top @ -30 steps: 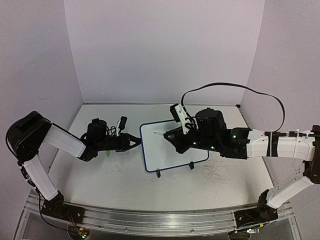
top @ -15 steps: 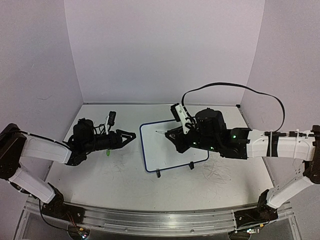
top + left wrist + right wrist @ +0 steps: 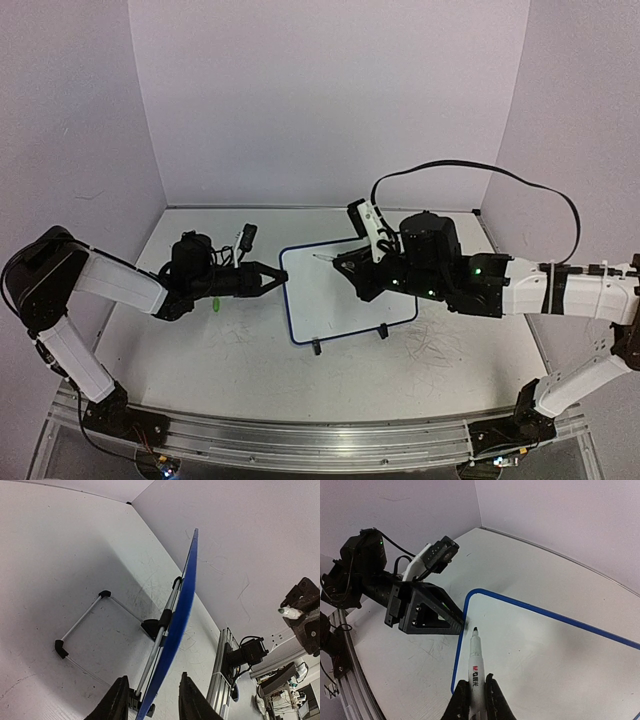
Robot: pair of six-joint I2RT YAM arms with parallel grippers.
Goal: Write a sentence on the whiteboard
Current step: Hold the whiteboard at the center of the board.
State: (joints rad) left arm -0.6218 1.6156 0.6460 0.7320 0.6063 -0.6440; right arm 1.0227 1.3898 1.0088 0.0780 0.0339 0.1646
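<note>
The whiteboard (image 3: 345,295) looks blank, the sentence all to write; right jaws pinch the marker (image 3: 475,662), left jaws straddle the rim, seemingly spread.

Right gripper (image 3: 474,700) holds a marker (image 3: 475,666) over the whiteboard (image 3: 545,645), left gripper (image 3: 463,624) at its rim

**White shells, black joints**

The left arm (image 3: 110,285) and the right arm (image 3: 560,290) have smooth white shells on the links and round black housings at the joints. Each base (image 3: 108,408) is black. The left pincer (image 3: 283,280) is a black triangular frame with holes in it; the right pincer (image 3: 476,685) has black fingers. A white camera holder (image 3: 368,222) sits on each wrist. A thin black cable (image 3: 470,168) loops over the right arm, where small green lights (image 3: 477,267) glow.
</note>
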